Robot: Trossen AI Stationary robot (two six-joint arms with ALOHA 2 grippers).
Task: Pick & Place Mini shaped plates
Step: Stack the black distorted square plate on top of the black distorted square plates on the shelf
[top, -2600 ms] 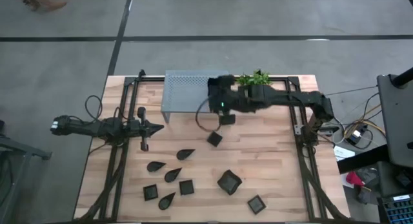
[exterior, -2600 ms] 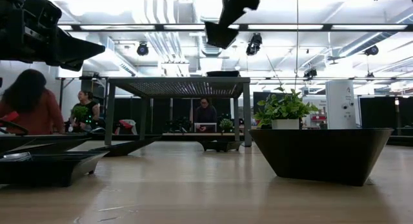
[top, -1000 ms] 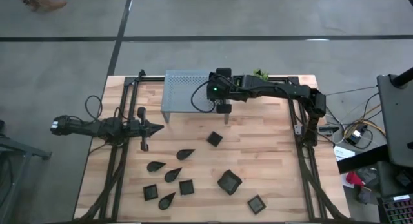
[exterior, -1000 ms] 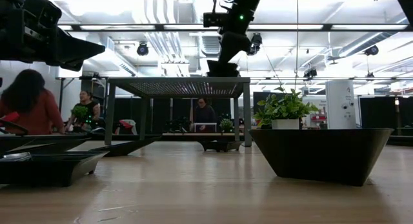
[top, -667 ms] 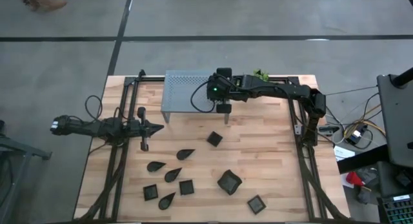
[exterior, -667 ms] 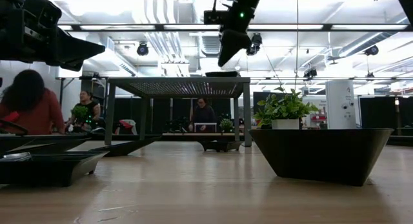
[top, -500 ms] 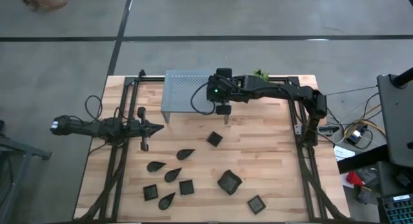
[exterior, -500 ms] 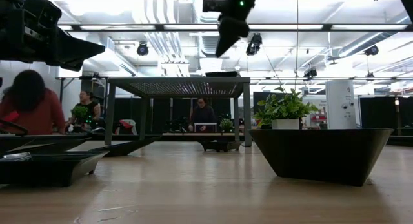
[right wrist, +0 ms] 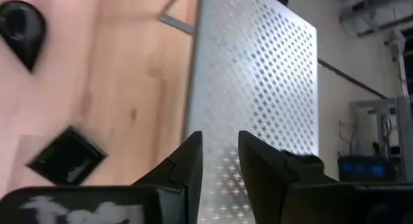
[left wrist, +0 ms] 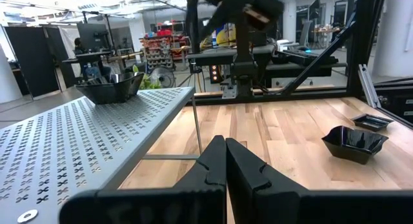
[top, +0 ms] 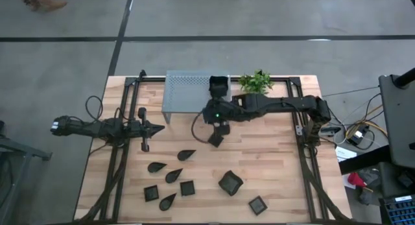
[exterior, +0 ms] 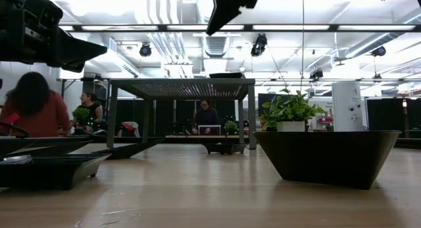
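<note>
Grey perforated shelf (top: 188, 92) at tabletop's far edge, one plate (top: 219, 84) on its right end. Right gripper (top: 218, 128) near centre, fingers apart, empty. Left gripper (top: 157, 128) at left edge, fingers together. Remaining plates (top: 230, 182) scattered toward near edge.

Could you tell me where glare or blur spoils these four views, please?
Low view: bright ceiling lights wash out the top, leaving the right gripper a silhouette. Right wrist view: the square plate is smeared. Left wrist view: the far arm is blurred. High view: evenly lit.
</note>
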